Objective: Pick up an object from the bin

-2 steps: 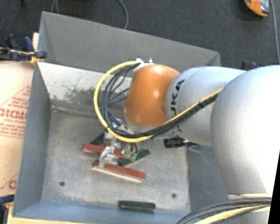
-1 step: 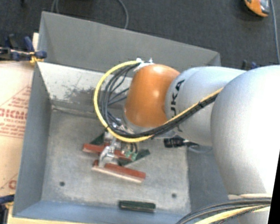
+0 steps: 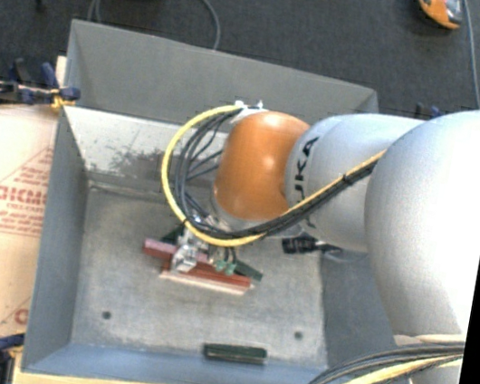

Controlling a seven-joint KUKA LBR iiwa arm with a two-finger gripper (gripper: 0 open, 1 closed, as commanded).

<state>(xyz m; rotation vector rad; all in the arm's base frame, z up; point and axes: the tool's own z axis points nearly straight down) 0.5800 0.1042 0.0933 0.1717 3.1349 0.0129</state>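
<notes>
My gripper (image 3: 184, 258) hangs below the orange wrist cover, low over the middle of the bin floor. It sits right on a flat reddish-brown block (image 3: 207, 273) with a pale lower edge and a small green piece at its right end. A dark red strip (image 3: 158, 246) pokes out to the gripper's left. Whether the fingers close on the block is hidden by the gripper body. A dark green bar (image 3: 234, 353) lies apart near the bin's front wall.
The arm and its looped cables cover the bin's back right part. Bare grey floor lies to the left of the gripper and in front of it, up to the dark bar.
</notes>
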